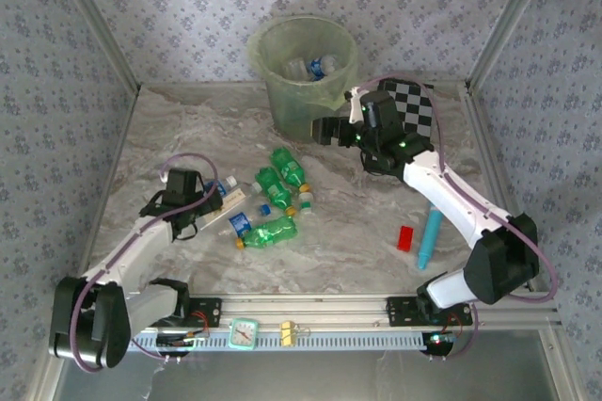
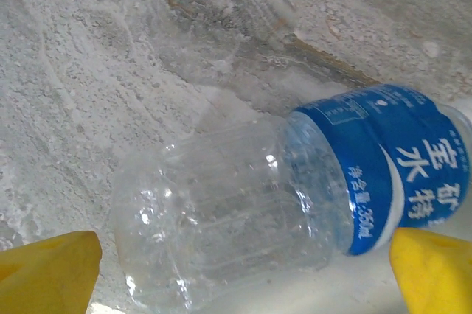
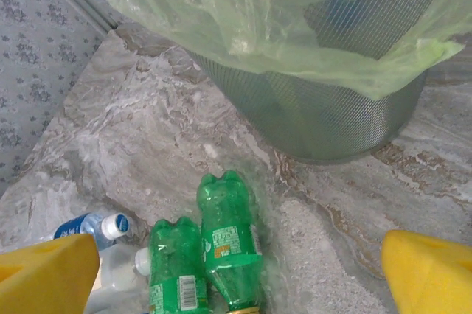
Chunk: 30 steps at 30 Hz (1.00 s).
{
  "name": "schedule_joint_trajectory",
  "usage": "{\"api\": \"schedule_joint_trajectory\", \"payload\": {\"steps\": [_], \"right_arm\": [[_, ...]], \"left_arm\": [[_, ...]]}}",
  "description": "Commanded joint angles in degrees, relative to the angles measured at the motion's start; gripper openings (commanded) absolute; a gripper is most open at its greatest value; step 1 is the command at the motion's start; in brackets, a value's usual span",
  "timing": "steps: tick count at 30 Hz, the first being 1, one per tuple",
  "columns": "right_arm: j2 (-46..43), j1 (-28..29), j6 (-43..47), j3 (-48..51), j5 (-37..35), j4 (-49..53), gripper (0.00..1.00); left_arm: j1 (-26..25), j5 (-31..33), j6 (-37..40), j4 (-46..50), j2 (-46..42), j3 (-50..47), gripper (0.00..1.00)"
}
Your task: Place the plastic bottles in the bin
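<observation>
The bin (image 1: 306, 67), a pale green bucket lined with a green bag (image 3: 280, 19), stands at the back with a few bottles (image 1: 315, 67) inside. Three green bottles (image 1: 273, 186) and some clear blue-labelled ones (image 1: 230, 199) lie mid-table. My left gripper (image 1: 188, 205) hangs open over a clear bottle (image 2: 221, 233) lying on its side; its yellow fingertips (image 2: 48, 270) stand either side of the bottle, apart from it. My right gripper (image 1: 329, 131) is open beside the bin's mesh wall (image 3: 324, 115), above two green bottles (image 3: 228, 236) and holding nothing.
A black-and-white chequered board (image 1: 414, 104) lies behind the right arm. A small red block (image 1: 405, 237) and a cyan stick (image 1: 431, 236) rest at the front right. A small clock (image 1: 244, 332) sits on the front rail. Patterned walls enclose the table.
</observation>
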State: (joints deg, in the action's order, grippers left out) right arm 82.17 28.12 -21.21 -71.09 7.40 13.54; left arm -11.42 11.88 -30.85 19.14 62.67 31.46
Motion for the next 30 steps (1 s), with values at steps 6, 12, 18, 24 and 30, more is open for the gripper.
{"api": "schedule_joint_trajectory", "payload": {"steps": [6, 12, 18, 24, 30], "right_arm": [[-1.05, -0.23, 0.38, -2.21, -2.67, -0.98, 1.00], [-1.50, -0.34, 1.47, -2.35, -4.73, 1.10, 1.00], [-3.47, -0.67, 2.22, -1.38, -6.85, 0.92, 1.00], [-4.08, -1.13, 2.83, -1.35, -7.86, 0.82, 1.00], [-4.22, -1.22, 2.50, -0.68, -7.81, 0.33, 1.00]], "left_arm": [[0.95, 2.27, 1.53, -1.92, 6.73, 5.63, 1.00], [2.69, -1.99, 3.08, -5.78, 12.03, 8.03, 1.00], [3.83, -7.06, 3.42, -8.96, 17.09, 10.03, 1.00], [3.86, -9.67, 3.57, -8.94, 20.86, 12.51, 1.00], [3.78, -12.58, 1.55, -6.86, 19.82, 13.66, 1.00]]}}
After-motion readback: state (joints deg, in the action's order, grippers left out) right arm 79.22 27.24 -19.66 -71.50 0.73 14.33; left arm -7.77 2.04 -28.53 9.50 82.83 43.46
